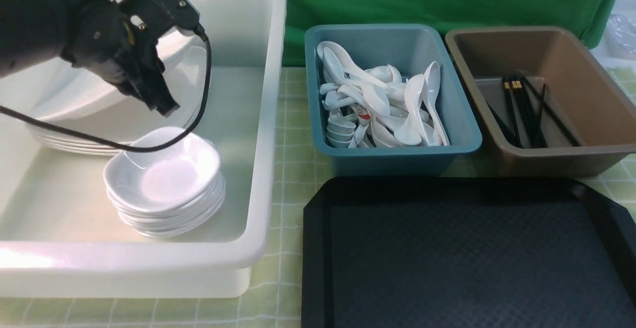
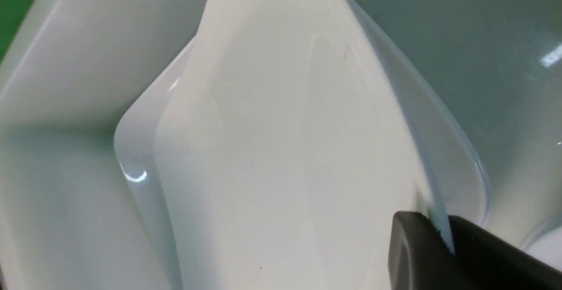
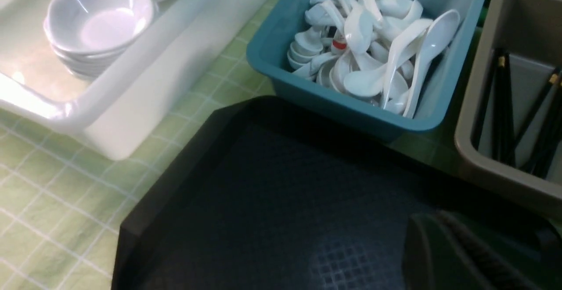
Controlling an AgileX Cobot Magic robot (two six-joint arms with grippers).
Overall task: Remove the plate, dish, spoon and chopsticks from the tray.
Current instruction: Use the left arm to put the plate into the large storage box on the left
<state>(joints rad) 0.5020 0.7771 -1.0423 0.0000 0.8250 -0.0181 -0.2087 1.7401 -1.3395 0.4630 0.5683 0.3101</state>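
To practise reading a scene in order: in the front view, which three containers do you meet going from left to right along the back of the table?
white tub → teal bin → brown bin

The left gripper (image 2: 441, 232) pinched the thin edge of the tilted plate (image 2: 281, 149), its glossy white face filling most of the view inside the white tub (image 2: 70, 61).

Front camera faces forward, left wrist near plate (image 2: 272, 149), right wrist shares tray (image 3: 272, 202)
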